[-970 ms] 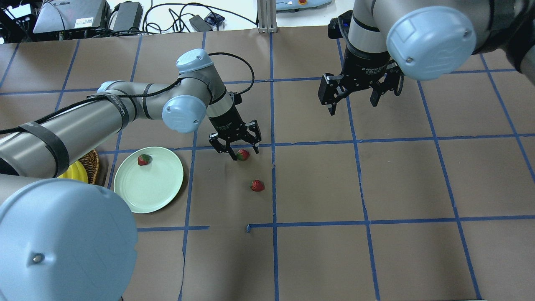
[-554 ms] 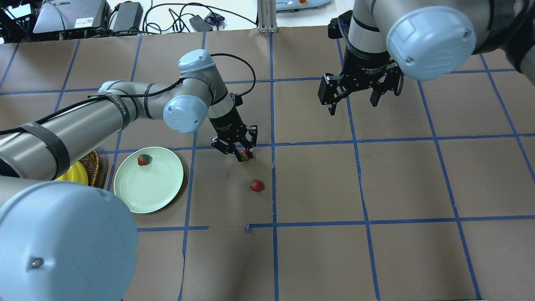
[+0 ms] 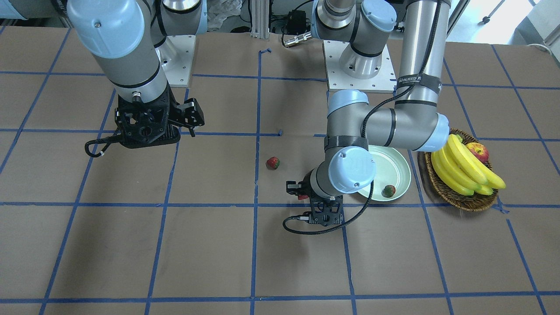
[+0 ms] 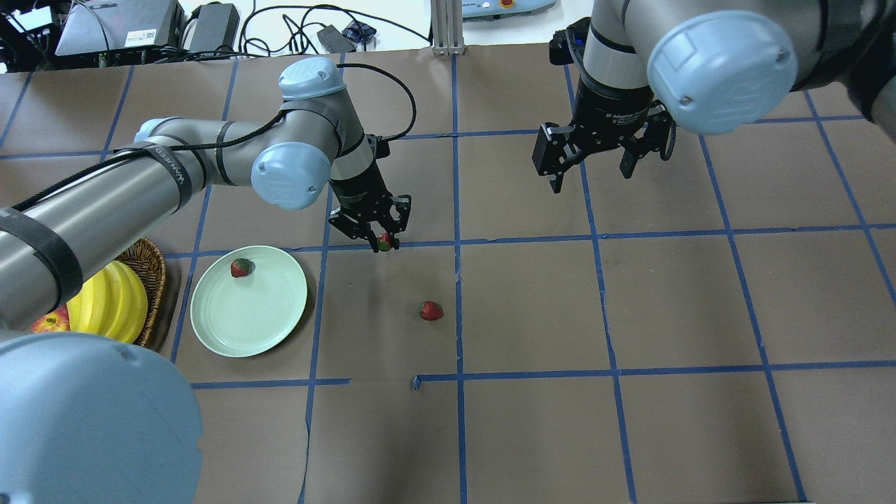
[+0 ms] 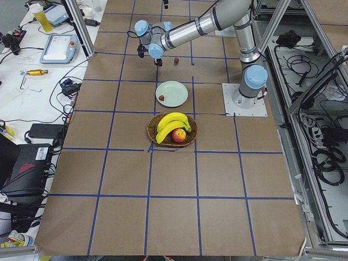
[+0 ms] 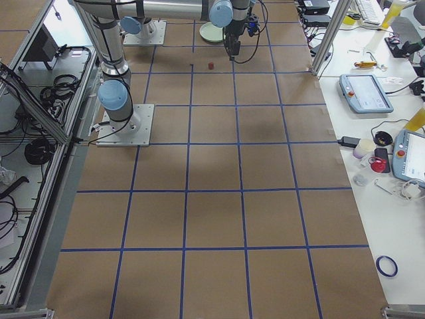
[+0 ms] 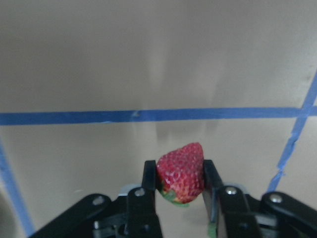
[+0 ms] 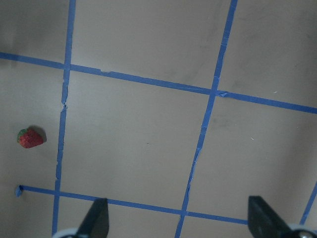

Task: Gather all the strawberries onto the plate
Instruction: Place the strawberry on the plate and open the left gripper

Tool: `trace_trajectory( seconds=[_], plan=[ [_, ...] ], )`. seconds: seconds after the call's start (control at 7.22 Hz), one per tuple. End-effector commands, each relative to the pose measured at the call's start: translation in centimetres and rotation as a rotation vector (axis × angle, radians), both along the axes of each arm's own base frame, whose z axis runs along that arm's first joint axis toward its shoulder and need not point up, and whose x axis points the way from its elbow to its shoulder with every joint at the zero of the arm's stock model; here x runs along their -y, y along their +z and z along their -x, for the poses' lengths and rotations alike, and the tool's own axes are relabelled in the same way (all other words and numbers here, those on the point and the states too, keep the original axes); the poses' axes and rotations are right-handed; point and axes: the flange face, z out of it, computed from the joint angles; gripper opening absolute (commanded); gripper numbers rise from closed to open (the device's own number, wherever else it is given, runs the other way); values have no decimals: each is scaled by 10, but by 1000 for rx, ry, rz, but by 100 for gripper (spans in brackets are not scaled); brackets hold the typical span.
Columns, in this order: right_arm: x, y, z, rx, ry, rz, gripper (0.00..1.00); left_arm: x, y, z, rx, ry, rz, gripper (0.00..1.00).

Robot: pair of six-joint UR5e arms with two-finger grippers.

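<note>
the left gripper [image 4: 384, 243], left of centre in the overhead view, is pinched shut around a small red strawberry with a green cap [image 7: 181, 171], held above the brown paper-covered table [image 4: 672, 308]. a second small red strawberry [image 4: 431, 311] lies on the paper near mid-frame, to the lower right of that gripper. a third strawberry [image 4: 241, 267] sits in the upper left part of the round pale mint-green plate [image 4: 259, 322]. the right gripper [image 4: 591, 178], upper right, hangs wide open, holding nothing.
</note>
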Motion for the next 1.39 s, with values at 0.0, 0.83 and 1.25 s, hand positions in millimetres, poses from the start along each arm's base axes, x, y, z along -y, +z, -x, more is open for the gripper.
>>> trace_trajectory(
  seconds=[0.0,0.83,1.25],
  plan=[
    [0,0,0,0,-2,1,100,-3,26,-70,72,-143,-46,0],
    [1,-2,0,-1,-3,-2,100,-29,-17,-163,140,-339,-225,67],
    [1,-2,0,-1,-3,-2,100,-24,14,-149,121,-314,-153,86]
  ],
)
